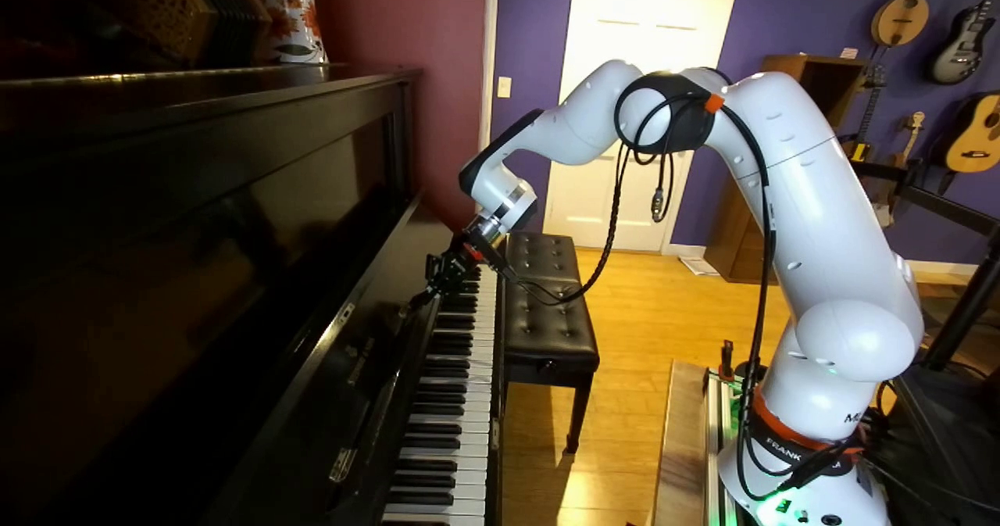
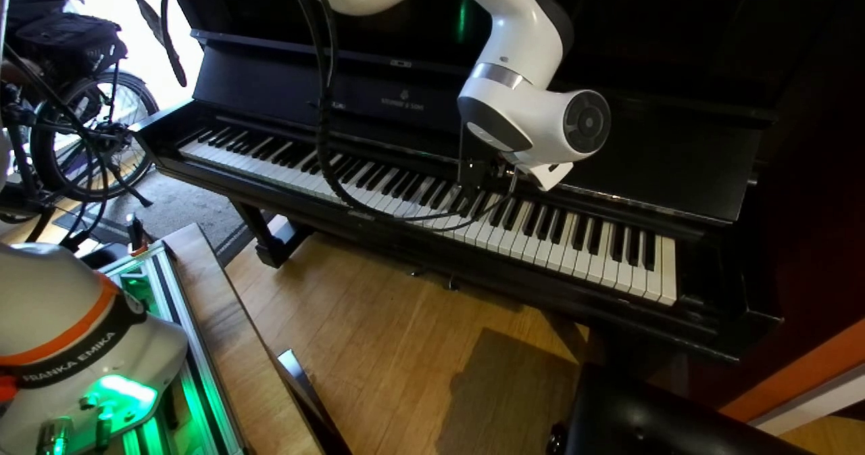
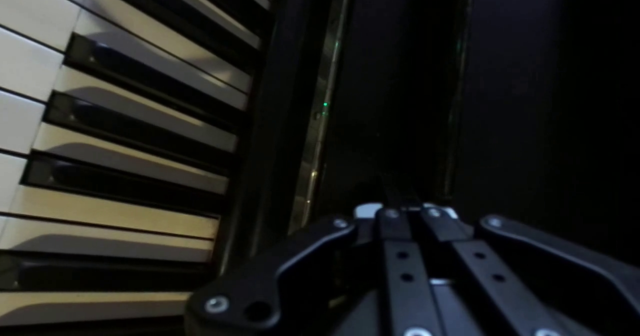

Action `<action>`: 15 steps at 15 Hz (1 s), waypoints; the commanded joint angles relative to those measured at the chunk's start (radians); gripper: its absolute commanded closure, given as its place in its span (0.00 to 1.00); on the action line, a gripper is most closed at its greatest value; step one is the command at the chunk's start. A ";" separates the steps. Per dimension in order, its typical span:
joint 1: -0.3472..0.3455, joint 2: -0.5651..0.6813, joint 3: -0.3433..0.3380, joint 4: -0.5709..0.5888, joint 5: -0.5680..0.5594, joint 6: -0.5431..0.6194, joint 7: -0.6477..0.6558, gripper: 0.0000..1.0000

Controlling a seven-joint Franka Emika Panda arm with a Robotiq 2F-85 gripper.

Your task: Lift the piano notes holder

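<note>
The notes holder is a narrow, dark glossy flap along the piano's inner board above the keys. It appears to lie flat, and its outline is hard to pick out. In the other exterior picture it shows dimly below the gold lettering. In the wrist view a long dark strip runs beside a shiny metal edge. My gripper points down at the board near the flap's far end. In the wrist view its fingers are together. The tips fade into dark, so contact with the flap is unclear.
The black-and-white keys lie just below the gripper. The piano's upright front panel rises behind. A black bench stands in front of the keyboard. A loose cable hangs from the arm and crosses over the keys.
</note>
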State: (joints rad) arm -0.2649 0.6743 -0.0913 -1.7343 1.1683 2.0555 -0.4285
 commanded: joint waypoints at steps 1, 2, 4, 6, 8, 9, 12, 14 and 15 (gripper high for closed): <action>-0.009 -0.009 0.011 0.011 0.027 -0.018 0.036 1.00; -0.008 -0.013 0.010 0.009 0.022 -0.020 0.045 1.00; -0.008 -0.019 0.006 0.005 0.012 -0.034 0.061 1.00; -0.012 -0.028 0.004 0.001 0.002 -0.064 0.080 1.00; -0.017 -0.037 0.002 0.000 0.001 -0.090 0.091 1.00; -0.020 -0.041 0.000 0.000 0.003 -0.106 0.093 1.00; -0.023 -0.049 -0.002 0.007 0.012 -0.142 0.101 1.00; -0.021 -0.049 -0.003 0.013 0.020 -0.142 0.099 1.00; -0.018 -0.046 -0.002 0.017 0.025 -0.134 0.097 1.00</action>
State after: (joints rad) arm -0.2790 0.6284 -0.0948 -1.7255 1.1686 1.9352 -0.3455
